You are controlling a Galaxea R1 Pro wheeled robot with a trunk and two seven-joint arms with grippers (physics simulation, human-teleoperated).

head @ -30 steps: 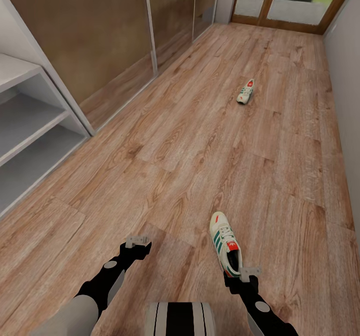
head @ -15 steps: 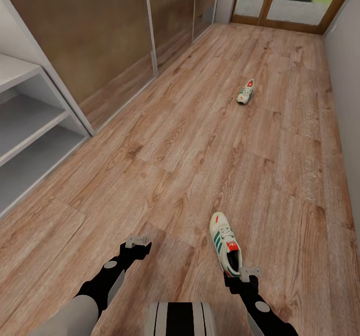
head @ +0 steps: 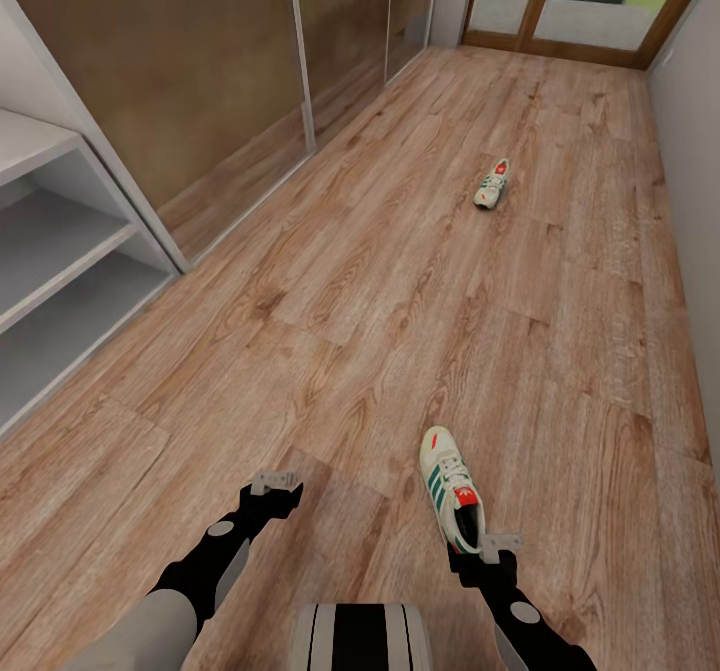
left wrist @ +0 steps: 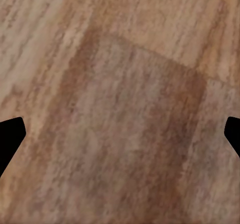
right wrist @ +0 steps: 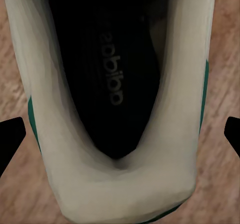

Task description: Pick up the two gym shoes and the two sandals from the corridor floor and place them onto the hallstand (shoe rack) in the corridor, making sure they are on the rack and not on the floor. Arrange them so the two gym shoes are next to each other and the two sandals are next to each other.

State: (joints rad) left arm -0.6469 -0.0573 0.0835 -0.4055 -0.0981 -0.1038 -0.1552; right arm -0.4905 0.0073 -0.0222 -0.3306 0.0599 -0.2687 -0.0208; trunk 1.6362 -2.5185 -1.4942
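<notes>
Basically nothing has changed since a second ago — both arms and shoes sit where they were. Right gripper [head: 497, 548] hangs jaws wide over the heel of the near gym shoe [head: 451, 488], cream-white with green stripes, red-orange tongue patch, dark insole [right wrist: 112, 68]. Second gym shoe [head: 491, 183] lies well apart up the corridor floor [head: 330, 351]. Left gripper [head: 275, 481] — wide open over bare planks. Hallstand [head: 60, 251] stands at left.
</notes>
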